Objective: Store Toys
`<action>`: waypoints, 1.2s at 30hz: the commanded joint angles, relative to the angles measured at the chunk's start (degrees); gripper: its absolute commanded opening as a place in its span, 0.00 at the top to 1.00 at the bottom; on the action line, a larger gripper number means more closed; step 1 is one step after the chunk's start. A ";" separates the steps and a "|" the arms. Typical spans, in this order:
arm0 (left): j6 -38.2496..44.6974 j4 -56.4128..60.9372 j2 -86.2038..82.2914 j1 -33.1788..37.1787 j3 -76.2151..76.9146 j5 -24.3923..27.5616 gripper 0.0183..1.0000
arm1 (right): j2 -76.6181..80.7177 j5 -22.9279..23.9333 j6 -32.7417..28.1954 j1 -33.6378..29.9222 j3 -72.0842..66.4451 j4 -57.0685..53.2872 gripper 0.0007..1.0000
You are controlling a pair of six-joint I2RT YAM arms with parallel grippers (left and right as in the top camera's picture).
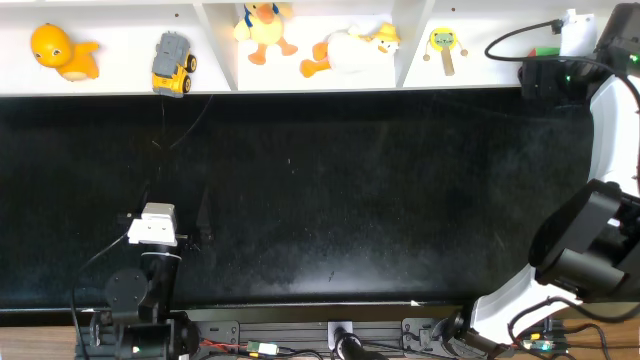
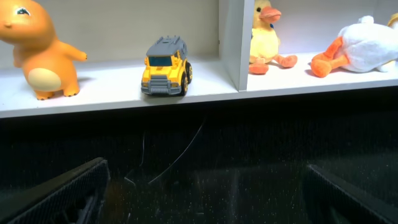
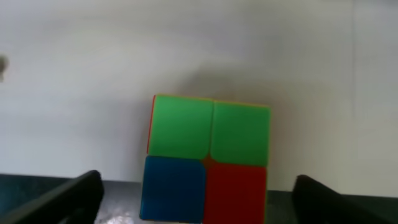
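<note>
Right wrist view showed the right gripper (image 3: 198,182) spread apart, the puzzle cube (image 3: 208,155) resting free just ahead between its fingers (image 3: 68,194) on the white shelf (image 3: 74,124), so storing seemed finished bar withdrawing.

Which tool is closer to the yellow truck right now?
Left. The left tool faces the yellow truck across the black table; the right tool is far off by the colour cube.
</note>
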 commanded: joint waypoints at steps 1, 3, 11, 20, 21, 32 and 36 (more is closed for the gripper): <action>0.04 -0.31 -0.61 -0.57 -0.02 -0.26 0.00 | -10.49 1.64 0.46 0.22 -6.75 2.62 0.00; 0.04 -0.31 -0.61 -0.57 -0.02 -0.26 0.00 | -14.45 3.45 0.63 0.13 -12.02 4.11 0.00; 0.04 -0.31 -0.61 -0.57 -0.02 -0.26 0.00 | -31.28 10.97 9.07 2.14 -31.36 5.25 0.00; 0.04 -0.31 -0.61 -0.57 -0.02 -0.26 0.00 | -43.10 29.97 21.62 25.05 -42.10 7.80 0.01; 0.04 -0.31 -0.61 -0.57 -0.02 -0.24 0.00 | -44.81 31.69 23.34 26.56 -44.44 9.27 0.00; 0.04 -0.31 -0.61 -0.57 -0.02 -0.26 0.00 | -76.87 31.52 21.84 28.35 -74.16 29.57 0.00; 0.04 -0.31 -0.61 -0.57 -0.02 -0.26 0.00 | -86.33 27.45 21.86 28.35 -78.36 29.90 0.00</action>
